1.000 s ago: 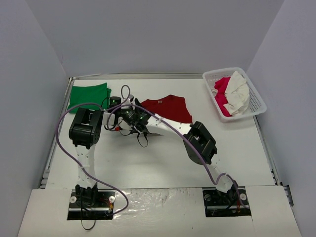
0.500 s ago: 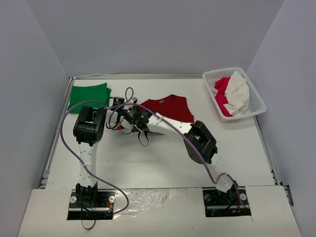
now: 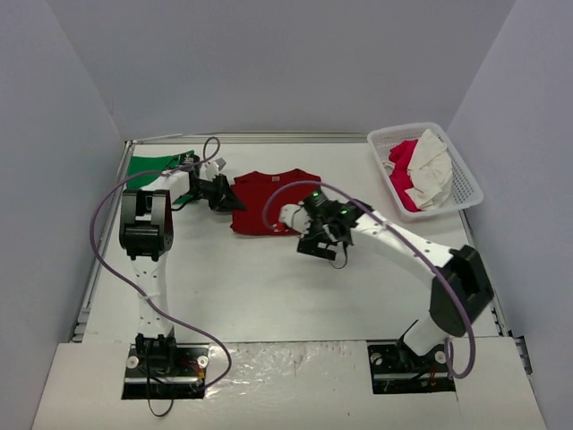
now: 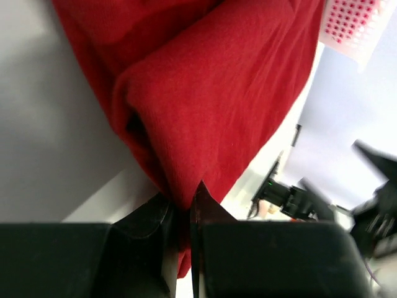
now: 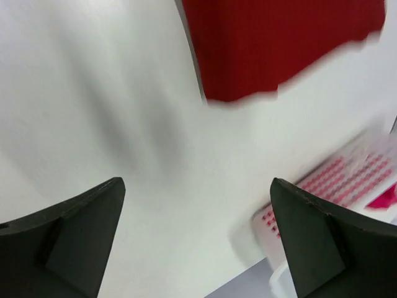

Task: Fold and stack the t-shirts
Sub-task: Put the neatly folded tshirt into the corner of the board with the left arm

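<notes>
**Top view:** table (image 3: 269,296) is walled in on the left, back and right. Its near half is bare, so there's plenty of room there. The red shirt (image 3: 269,202) lies mid-table toward the back, a rough rectangle with an uneven near edge. The green shirt (image 3: 148,167) sits folded in the far left corner, apart from the red one, and the left arm's wrist and cable cross its right side. The basket (image 3: 466,190) is in the far right corner with pink and cream cloths (image 3: 421,170) piled in it, well apart from both shirts. The left pincer (image 3: 230,199) is at the red shirt's left edge, between the two shirts. The right pincer (image 3: 313,244) is just off the shirt's near right corner, over bare table, with its arm stretched long across the right side. Can't tell either pincer's gap from up here.

**Left wrist view:** this one settles it. The left pincer (image 4: 184,198) is clamped tight on a bunched fold of the red shirt (image 4: 211,93), with cloth pinched between the two fingers (image 4: 146,223). The cloth is doubled over with a dark pocket in the fold, plain knit, no print. There's grey table to the left and the basket corner (image 4: 353,25) at top right. The right arm's wrist shows blurred in the background.

**Right wrist view:** the picture is smeared. The right pincer (image 5: 197,181) is spread wide, fingers (image 5: 80,230) far apart, with nothing between them but bare table. The red shirt's straight edge (image 5: 279,43) is up top, clear of the fingers. The basket (image 5: 322,186) is at lower right, its wall full of holes.
</notes>
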Robot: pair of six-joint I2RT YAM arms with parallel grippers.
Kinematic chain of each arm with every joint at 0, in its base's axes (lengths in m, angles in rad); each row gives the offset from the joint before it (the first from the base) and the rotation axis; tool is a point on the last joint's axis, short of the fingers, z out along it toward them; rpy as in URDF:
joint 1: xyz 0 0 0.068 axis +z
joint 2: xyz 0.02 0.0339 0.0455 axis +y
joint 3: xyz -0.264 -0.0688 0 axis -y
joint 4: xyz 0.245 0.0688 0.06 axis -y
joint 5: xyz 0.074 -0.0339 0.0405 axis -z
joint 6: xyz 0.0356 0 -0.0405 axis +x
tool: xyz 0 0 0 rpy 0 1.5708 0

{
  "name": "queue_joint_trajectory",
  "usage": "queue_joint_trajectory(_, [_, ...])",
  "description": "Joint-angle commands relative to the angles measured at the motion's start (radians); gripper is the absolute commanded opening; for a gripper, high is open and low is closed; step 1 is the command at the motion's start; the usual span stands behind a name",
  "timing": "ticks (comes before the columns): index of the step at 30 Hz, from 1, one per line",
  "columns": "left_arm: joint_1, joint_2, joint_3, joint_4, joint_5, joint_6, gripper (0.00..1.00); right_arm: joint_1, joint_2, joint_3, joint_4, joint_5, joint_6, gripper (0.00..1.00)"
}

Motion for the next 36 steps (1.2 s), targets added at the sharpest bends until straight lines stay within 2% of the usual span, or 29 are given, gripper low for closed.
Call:
queue_joint_trajectory(1, [0.036,-0.019,0.114,-0.234,-0.069,0.19,0.02,-0.153,-0.14,-0.139,-0.04,-0.087,-0.027,1.0])
queue_joint_trajectory(2, [0.038,-0.013,0.143,-0.318,-0.103,0.257,0.02,-0.178,-0.159,-0.163,-0.04,-0.085,-0.027,1.0])
queue_joint_trajectory(3, [0.038,-0.012,0.168,-0.344,-0.173,0.279,0.02,-0.195,-0.185,-0.183,-0.039,-0.082,-0.021,1.0])
queue_joint_trajectory(6, [0.038,0.011,0.279,-0.453,-0.263,0.342,0.02,-0.253,-0.19,-0.215,-0.04,-0.128,0.017,1.0])
queue_joint_trajectory(9, [0.033,0.025,0.395,-0.519,-0.324,0.357,0.02,-0.267,-0.162,-0.217,-0.036,-0.198,0.051,1.0])
queue_joint_trajectory(12, [0.018,0.033,0.507,-0.582,-0.451,0.354,0.02,-0.278,-0.113,-0.197,-0.036,-0.245,0.074,1.0])
queue_joint_trajectory(14, [-0.008,0.039,0.562,-0.62,-0.581,0.374,0.02,-0.288,-0.087,-0.186,-0.037,-0.257,0.077,1.0])
queue_joint_trajectory(19, [-0.027,0.088,0.748,-0.726,-0.723,0.377,0.02,-0.296,-0.003,-0.152,-0.039,-0.272,0.094,1.0])
queue_joint_trajectory(28, [-0.031,0.079,0.862,-0.752,-0.99,0.428,0.02,-0.301,0.074,-0.172,-0.037,-0.289,0.102,1.0])
queue_joint_trajectory(32, [-0.045,0.09,0.943,-0.789,-1.12,0.501,0.02,-0.301,0.102,-0.157,-0.045,-0.3,0.105,1.0])
queue_joint_trajectory(36, [-0.042,0.067,0.963,-0.779,-1.192,0.541,0.02,-0.299,0.141,-0.155,-0.056,-0.311,0.106,1.0])
